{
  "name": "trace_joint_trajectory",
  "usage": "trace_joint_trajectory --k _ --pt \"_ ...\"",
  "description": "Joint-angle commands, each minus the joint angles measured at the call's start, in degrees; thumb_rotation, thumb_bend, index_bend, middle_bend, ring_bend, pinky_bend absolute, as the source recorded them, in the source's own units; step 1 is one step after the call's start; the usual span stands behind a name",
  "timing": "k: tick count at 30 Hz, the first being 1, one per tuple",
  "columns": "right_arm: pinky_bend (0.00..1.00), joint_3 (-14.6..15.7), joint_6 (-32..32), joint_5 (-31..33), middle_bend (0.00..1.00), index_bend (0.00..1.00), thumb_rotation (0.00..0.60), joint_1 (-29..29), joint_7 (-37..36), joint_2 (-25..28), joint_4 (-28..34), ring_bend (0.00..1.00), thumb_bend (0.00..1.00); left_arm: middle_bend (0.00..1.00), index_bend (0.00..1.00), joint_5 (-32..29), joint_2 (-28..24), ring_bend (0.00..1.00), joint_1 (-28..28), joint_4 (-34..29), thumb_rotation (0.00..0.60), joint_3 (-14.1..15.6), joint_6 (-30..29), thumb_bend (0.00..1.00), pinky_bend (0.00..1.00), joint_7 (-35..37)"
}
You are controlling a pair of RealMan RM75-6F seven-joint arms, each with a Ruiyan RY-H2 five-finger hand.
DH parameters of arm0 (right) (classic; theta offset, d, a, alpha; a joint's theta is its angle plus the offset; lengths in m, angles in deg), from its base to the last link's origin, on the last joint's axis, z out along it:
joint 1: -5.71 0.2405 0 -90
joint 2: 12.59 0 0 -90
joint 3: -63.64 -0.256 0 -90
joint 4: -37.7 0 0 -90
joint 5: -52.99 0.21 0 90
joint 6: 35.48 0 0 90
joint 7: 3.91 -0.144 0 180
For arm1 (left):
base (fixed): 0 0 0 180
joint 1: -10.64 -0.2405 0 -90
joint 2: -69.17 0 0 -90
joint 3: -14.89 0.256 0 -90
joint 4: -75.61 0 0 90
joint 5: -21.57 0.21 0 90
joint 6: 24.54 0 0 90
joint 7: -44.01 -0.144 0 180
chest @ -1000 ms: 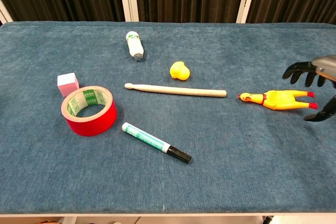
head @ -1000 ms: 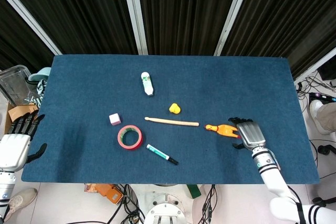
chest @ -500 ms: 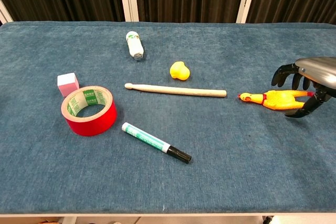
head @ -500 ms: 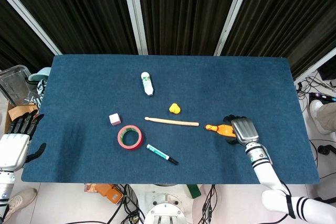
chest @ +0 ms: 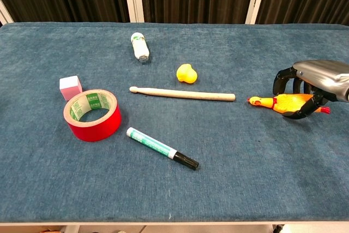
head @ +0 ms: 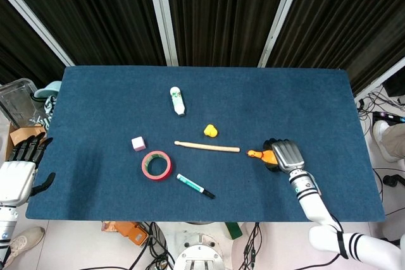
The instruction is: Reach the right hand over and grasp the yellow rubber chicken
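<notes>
Presently the right hand (chest: 308, 87) arches over the yellow rubber chicken (chest: 281, 102), which lies flat on the table (chest: 229, 151) just beyond the drumstick (chest: 182, 93). Its fingers straddle the body, not yet closed. Recommendation: close evenly around mid-body, avoiding the narrow neck.

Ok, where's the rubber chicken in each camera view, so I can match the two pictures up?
Head view: the rubber chicken lies right of centre, mostly hidden under the right hand.
Chest view: the rubber chicken lies at the right edge, the right hand's fingers curled over it.
Shared landmark: the drumstick, whose thick end points at the chicken's head.
</notes>
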Motion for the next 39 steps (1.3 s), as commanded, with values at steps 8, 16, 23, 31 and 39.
trace_joint_trajectory --k 8,16,23,31,39 --pt "0.59 0.26 -0.52 -0.25 0.47 0.5 0.6 0.72 0.08 -1.75 -1.5 0.54 0.38 0.0 0.1 -0.16 -0.17 0.0 0.05 -0.28 0.6 0.1 0.39 0.29 0.1 0.11" --pt "0.72 0.53 -1.07 -1.11 0.55 0.61 0.6 0.85 -0.9 -2.58 -2.67 0.63 0.46 0.0 0.1 -0.3 -0.38 0.0 0.1 -0.48 0.6 0.15 0.69 0.29 0.1 0.45" --pt "0.77 0.28 -2.87 -2.64 0.58 0.65 0.6 0.61 -2.61 -3.09 -3.61 0.68 0.49 0.0 0.1 -0.52 -0.46 0.0 0.09 -0.61 0.6 0.14 0.85 0.29 0.1 0.43" --pt "0.78 -0.29 -7.85 -6.37 0.58 0.65 0.6 -0.7 -7.05 -3.38 -4.54 0.69 0.5 0.0 0.1 -0.84 -0.54 0.0 0.08 -0.73 0.6 0.09 1.02 0.29 0.1 0.35" --pt "0.79 -2.04 -18.81 -13.56 0.59 0.67 0.6 -2.82 -17.15 -4.95 -6.69 0.69 0.5 0.0 0.1 -0.96 -0.62 0.0 0.05 -0.88 0.6 0.1 1.08 0.29 0.1 0.12"
